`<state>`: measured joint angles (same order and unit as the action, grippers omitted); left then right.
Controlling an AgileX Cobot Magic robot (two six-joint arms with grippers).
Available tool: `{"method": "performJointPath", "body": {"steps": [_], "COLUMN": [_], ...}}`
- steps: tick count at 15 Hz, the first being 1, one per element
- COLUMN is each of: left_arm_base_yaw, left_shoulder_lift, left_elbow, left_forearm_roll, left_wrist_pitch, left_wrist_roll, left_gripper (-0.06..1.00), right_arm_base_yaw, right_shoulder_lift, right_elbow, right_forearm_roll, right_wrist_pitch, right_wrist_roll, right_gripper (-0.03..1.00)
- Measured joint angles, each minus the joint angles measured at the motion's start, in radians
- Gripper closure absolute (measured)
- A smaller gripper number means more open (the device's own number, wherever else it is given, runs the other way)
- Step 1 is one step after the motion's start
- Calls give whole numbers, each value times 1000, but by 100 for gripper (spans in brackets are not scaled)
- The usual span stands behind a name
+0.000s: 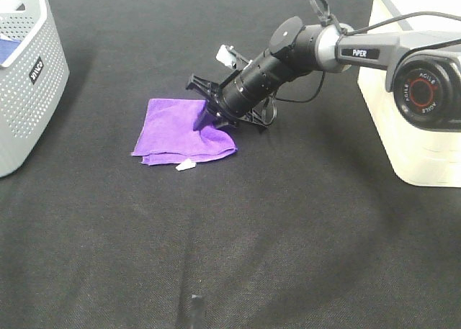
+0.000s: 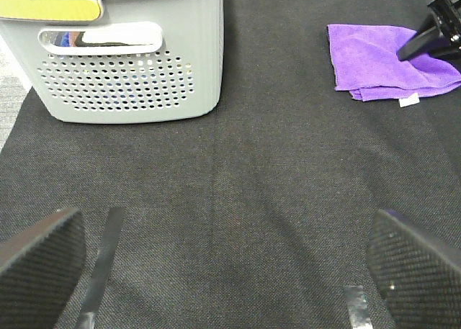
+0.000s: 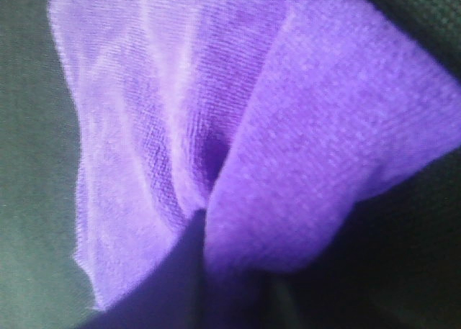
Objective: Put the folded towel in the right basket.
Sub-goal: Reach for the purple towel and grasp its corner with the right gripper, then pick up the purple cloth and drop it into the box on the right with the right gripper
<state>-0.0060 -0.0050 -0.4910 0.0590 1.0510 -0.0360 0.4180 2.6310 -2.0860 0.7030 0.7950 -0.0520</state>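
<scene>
The folded purple towel lies on the black cloth near the middle, with a white tag at its front edge. My right gripper reaches down onto the towel's right part and is shut on a bunched fold of it. The right wrist view shows the towel gathered into a pinch close to the camera. The towel and the right gripper also show in the left wrist view. The cream right basket stands at the right edge. My left gripper is open and empty, high over the cloth, far from the towel.
A grey perforated basket stands at the left edge, holding coloured items; it also shows in the left wrist view. A black cloth covers the table. The right arm's cable loops beside the towel.
</scene>
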Motion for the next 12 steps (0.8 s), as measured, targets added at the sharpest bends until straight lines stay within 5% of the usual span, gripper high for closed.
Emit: {"method": "performJointPath", "body": {"steps": [1,6,12], "left_arm_base_yaw": [0,0,0], "left_shoulder_lift": [0,0,0], "left_elbow": [0,0,0], "left_forearm_roll": [0,0,0], "left_wrist_pitch": [0,0,0], "left_wrist_roll": [0,0,0], "left_gripper": [-4,-4,-4], "right_arm_base_yaw": [0,12,-2], "right_shoulder_lift": [0,-42,-302], "right_elbow": [0,14,30], "right_forearm_roll": [-3,-78,-142], "right_wrist_pitch": [0,-12,118], "right_wrist_roll": [-1,-11,-99], "right_gripper": [90,91,91]}}
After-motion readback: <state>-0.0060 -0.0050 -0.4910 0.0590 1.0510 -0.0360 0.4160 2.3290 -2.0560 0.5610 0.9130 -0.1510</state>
